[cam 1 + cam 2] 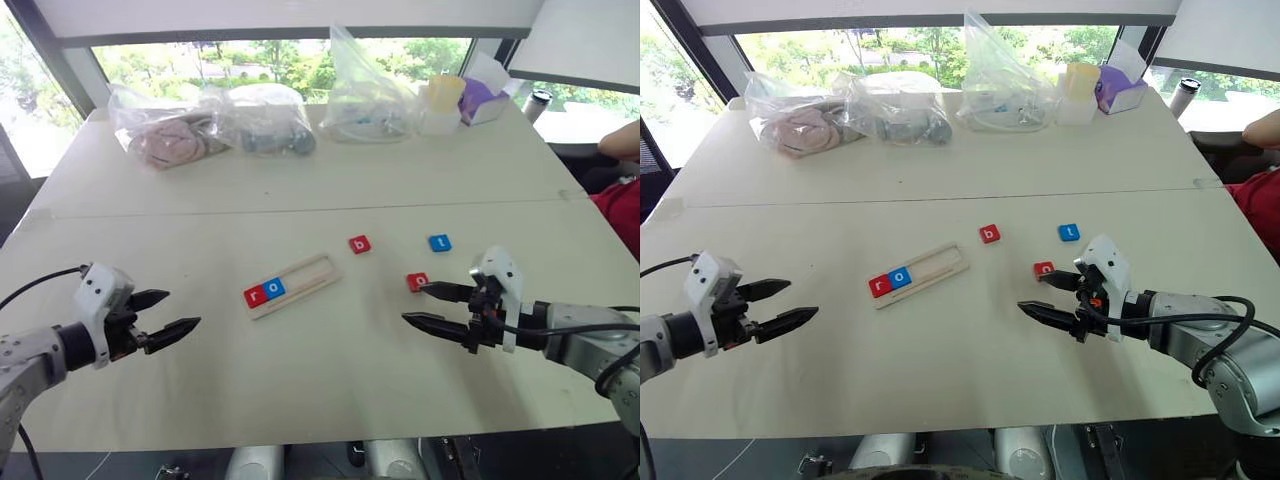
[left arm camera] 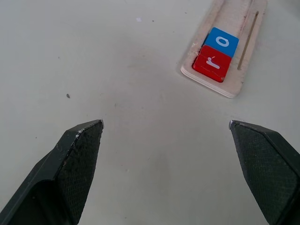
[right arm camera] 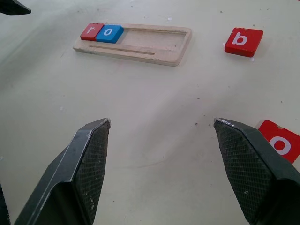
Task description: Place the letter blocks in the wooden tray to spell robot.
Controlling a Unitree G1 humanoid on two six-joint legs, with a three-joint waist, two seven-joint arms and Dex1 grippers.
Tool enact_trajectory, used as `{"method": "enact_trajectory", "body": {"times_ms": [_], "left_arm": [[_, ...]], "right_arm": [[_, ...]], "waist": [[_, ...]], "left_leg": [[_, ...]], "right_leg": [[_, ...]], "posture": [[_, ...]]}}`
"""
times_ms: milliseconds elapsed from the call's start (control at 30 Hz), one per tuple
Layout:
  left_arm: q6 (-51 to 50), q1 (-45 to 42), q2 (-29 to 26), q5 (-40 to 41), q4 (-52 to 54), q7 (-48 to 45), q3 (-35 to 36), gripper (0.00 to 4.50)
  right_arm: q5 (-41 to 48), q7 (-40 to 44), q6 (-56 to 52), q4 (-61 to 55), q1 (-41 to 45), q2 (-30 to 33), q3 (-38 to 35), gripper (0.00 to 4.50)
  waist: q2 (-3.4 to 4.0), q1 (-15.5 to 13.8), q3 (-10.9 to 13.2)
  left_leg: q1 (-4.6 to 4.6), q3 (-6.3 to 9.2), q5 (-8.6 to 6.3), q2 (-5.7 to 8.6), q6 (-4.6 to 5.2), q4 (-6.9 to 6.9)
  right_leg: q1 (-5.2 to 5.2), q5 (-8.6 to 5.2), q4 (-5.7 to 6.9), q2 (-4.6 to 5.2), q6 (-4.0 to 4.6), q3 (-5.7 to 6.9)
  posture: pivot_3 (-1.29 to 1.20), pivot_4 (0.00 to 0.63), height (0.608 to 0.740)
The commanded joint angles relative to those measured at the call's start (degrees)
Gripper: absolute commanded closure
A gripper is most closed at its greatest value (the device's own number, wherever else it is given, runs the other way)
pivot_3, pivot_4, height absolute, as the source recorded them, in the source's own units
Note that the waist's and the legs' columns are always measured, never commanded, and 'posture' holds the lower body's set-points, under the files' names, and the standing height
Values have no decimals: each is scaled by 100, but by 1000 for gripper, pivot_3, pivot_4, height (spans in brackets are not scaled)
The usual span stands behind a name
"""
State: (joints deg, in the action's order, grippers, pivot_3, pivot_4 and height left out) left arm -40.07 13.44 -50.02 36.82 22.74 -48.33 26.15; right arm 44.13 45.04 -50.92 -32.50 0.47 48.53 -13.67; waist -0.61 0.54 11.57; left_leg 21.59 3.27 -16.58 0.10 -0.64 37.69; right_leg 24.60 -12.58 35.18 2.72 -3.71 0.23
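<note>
tray: wooden tray (image 1: 292, 285) mid-counter, long axis diagonal; red r (image 1: 254, 295) + blue o (image 1: 275, 288) seated at its near-left end.
loose: red b (image 1: 359, 244), blue t (image 1: 439, 242), red o (image 1: 418, 282).
R pincer (image 1: 428, 306): apart, empty; red o just beside its far finger, prob. not touching.
L pincer (image 1: 172, 313): apart, empty.
next: b lies beyond R pincer, toward tray; R arm nearer.

- Left tool (image 1: 172, 312): two tapering black fingers on a white block housing, black joint behind, then a grey metal forearm.
- Right tool (image 1: 1052, 296): matching black fingers, white housing, small red-orange detail by the finger roots.
- Black cables loop along both forearms.
- Finger pads (image 3: 90, 159) carry fine cross-hatched texture.
</note>
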Motion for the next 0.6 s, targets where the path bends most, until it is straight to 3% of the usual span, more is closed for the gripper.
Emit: {"method": "enact_trajectory", "body": {"times_ms": [33,333,600], "left_arm": [[47,58,-11,41,206,-25,236,0],[63,-71,116,33,309,175,187,0],[438,-505,-162,-319,156,-70,-208,0]], "right_arm": [[94,83,60,-173,47,47,43,909],[-66,133,185,-29,240,64,335,909],[-314,134,338,43,406,17,618,909]], "waist": [[0,0,0],[-1,2,-1],[-1,-8,0]], "left_leg": [[0,0,0,0,0,0],[-5,-1,0,-1,0,-1],[-5,-3,0,1,0,-2]], "right_leg": [[0,0,0,0,0,0],[-1,0,0,0,0,-1],[-1,2,3,-3,3,0]], "posture": [[0,150,740],[0,150,740],[0,150,740]]}}
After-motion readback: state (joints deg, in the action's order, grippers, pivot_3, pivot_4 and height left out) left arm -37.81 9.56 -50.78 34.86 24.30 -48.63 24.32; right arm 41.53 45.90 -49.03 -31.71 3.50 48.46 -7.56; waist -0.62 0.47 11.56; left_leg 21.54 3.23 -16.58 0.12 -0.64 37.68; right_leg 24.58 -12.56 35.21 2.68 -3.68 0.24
